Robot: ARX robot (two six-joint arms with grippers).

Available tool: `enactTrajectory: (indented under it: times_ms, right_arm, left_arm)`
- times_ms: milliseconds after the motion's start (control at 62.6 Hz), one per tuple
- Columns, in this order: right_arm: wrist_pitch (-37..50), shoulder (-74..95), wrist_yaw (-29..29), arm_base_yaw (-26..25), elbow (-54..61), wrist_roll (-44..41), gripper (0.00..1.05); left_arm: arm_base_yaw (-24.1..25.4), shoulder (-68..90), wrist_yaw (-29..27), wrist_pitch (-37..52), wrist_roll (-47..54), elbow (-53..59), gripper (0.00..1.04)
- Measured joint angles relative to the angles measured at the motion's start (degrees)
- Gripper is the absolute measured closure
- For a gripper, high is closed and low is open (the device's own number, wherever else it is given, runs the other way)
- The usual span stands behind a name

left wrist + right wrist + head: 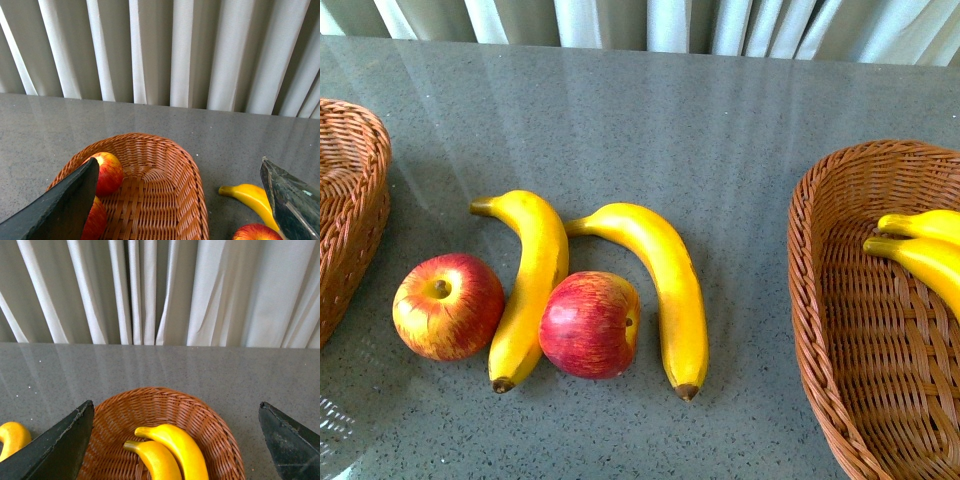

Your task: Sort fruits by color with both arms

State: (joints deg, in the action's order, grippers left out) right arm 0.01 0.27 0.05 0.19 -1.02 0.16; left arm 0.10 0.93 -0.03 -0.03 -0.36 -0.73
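Where the front view looks down on the grey table (720, 130), four fruits lie in a row at lower centre of the frame: left apple (448, 306), left banana (528, 285), right apple (589, 324), right banana (665, 290). Each apple touches the left banana; the right apple does not touch the right banana. Left basket (350, 230) sits at the left edge of the frame and right basket (850, 330) at the right edge, the latter holding two bananas (925, 262) side by side. Left wrist view: left end effector (179, 162), fingers spread wide and empty, with the left basket and its two apples (107, 172) seen between them. Right wrist view: right end effector (176, 403), likewise wide and empty, framing the right basket. Curtains (150, 290) hang behind the table.
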Motion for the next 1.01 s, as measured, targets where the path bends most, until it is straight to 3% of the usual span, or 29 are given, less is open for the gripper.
enactTrajectory:
  times_ms: [639, 671, 735, 815, 895, 1007]
  right_arm:
    - [0.0, 0.0, 0.0, 0.0, 0.0, 0.0, 0.09]
    - [0.0, 0.0, 0.0, 0.0, 0.0, 0.0, 0.09]
    - [0.0, 0.0, 0.1, 0.0, 0.0, 0.0, 0.09]
    - [0.0, 0.0, 0.1, 0.0, 0.0, 0.0, 0.09]
    - [0.0, 0.0, 0.0, 0.0, 0.0, 0.0, 0.09]
    - [0.0, 0.0, 0.0, 0.0, 0.0, 0.0, 0.09]
  left_arm:
    - [0.0, 0.0, 0.0, 0.0, -0.1, 0.0, 0.09]
    - [-1.1, 1.5, -4.0, -3.2, -2.1, -1.1, 0.09]
    - [-9.1, 11.8, -17.9, -16.3, -14.0, -7.6, 0.09]
    - [-18.5, 25.5, -28.8, -19.1, -26.5, -13.0, 0.09]
    - [-24.7, 37.0, -34.5, -15.3, -36.2, -17.2, 0.09]
    - [-29.6, 50.3, -36.9, -10.7, -42.5, -22.1, 0.09]
